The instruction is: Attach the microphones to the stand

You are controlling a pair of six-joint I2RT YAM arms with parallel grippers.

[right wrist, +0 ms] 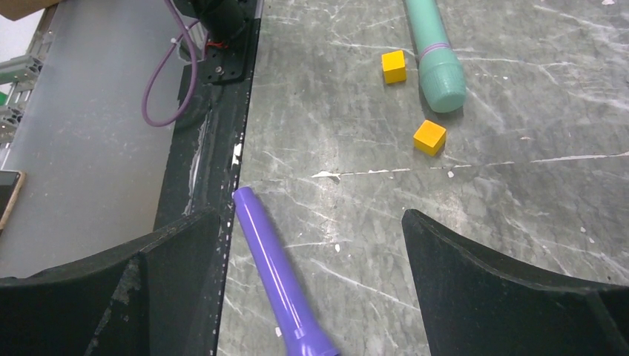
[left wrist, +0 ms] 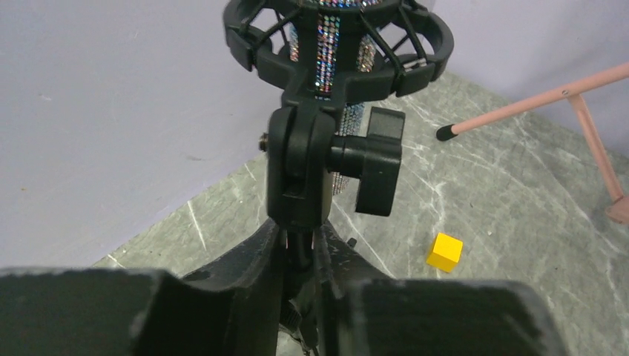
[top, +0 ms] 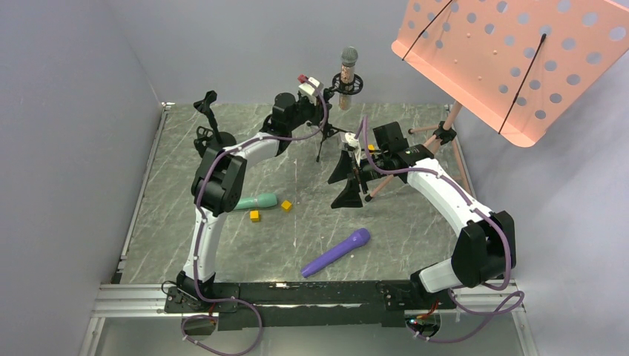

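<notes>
The glittery pinkish-copper microphone (top: 348, 74) stands upright in a black shock mount (left wrist: 337, 44) on a small tripod stand (top: 325, 137); its glitter body (left wrist: 326, 52) shows through the mount. My left gripper (top: 325, 96) (left wrist: 300, 248) is shut on the stand's stem just under the mount. The teal-green microphone (top: 257, 201) (right wrist: 438, 52) and the purple microphone (top: 337, 252) (right wrist: 278, 274) lie flat on the table. My right gripper (top: 347, 182) (right wrist: 311, 297) is open and empty, high above the table, with the purple microphone seen between its fingers.
A second black stand (top: 211, 122) with an empty clip stands at the back left. A pink perforated music stand (top: 512, 59) rises at the right, one leg (left wrist: 534, 104) near the tripod. Small yellow cubes (top: 254, 216) (top: 286, 205) (left wrist: 444, 251) lie by the teal-green microphone and the tripod.
</notes>
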